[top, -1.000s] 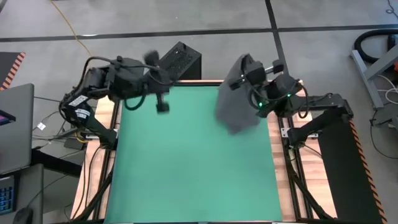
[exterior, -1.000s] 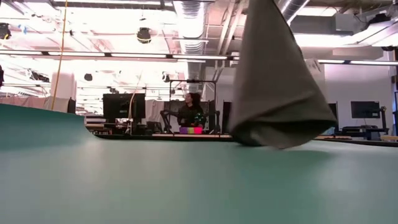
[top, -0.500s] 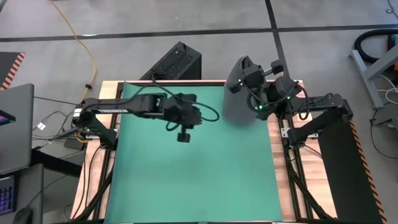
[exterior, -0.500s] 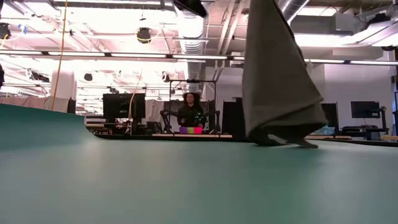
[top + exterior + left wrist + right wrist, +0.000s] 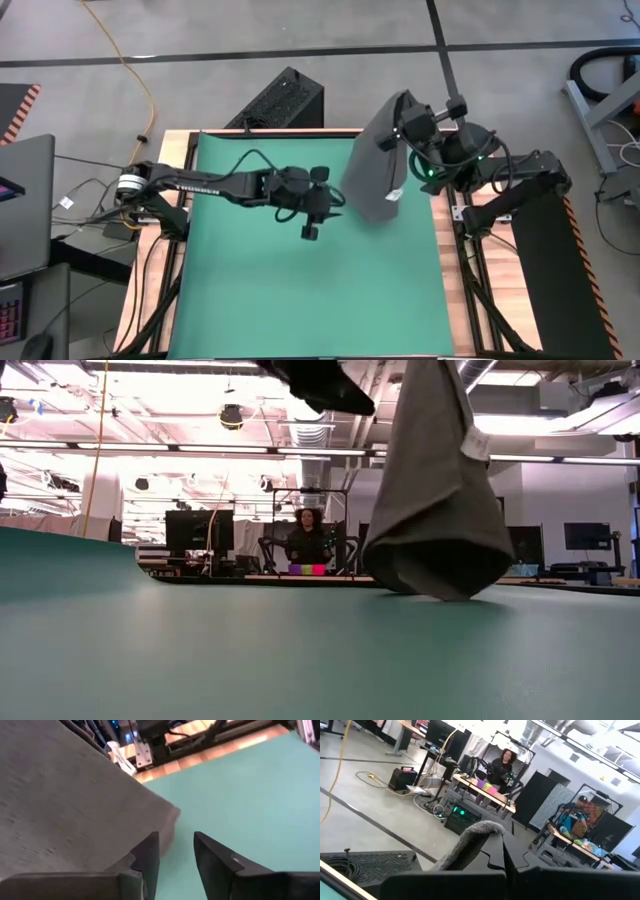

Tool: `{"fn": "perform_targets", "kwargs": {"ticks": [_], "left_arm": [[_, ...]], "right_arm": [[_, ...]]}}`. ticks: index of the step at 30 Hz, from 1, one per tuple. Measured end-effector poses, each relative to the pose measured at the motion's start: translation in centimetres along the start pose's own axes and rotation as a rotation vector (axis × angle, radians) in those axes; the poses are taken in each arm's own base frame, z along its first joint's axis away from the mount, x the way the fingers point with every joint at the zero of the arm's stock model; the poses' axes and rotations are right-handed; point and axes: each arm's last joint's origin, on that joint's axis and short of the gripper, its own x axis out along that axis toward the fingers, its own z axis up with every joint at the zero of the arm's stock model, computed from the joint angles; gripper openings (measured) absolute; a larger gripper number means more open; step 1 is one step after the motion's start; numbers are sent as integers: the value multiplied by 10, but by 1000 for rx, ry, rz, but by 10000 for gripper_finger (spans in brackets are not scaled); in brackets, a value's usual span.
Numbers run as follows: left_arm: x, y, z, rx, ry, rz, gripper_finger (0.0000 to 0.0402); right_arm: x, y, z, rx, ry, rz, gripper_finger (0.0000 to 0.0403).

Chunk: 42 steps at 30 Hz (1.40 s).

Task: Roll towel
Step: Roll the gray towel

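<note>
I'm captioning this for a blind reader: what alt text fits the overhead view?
A dark grey towel hangs from the right gripper, shut on its top edge above the green mat's far right side. The left gripper, fingers apart, reaches across the mat toward the cloth's lower edge.

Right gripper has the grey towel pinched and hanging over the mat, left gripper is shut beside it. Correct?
Not quite: the left gripper is open, its fingers apart with green mat showing between them in the left wrist view. The rest holds: the right gripper has the towel pinched and hanging over the mat.
</note>
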Motion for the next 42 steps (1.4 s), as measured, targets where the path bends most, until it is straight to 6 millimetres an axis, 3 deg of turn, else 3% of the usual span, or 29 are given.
{"fn": "perform_targets", "kwargs": {"ticks": [6, 10, 14, 21, 30, 36, 42], "left_arm": [[16, -34, -27, -25, -48, 121, 133], [32, -53, -35, 90, -59, 302, 132], [58, -70, -53, 159, -9, 373, 131], [93, -81, -62, 146, -14, 476, 131], [137, -76, -70, 225, 90, 612, 130], [139, -45, -71, 126, 90, 716, 130], [143, -31, -75, 121, 24, 599, 130]], "right_arm": [[1, -4, 0, 11, 2, -7, 0], [3, -4, 1, 65, -9, -6, 0], [6, -5, 3, 131, -36, 5, 0], [6, -5, 3, 141, -48, 13, 0], [6, -5, 4, 119, -57, 18, 0], [5, -6, 4, 111, -59, 19, 0], [5, -6, 5, 99, -67, 24, 0]]}}
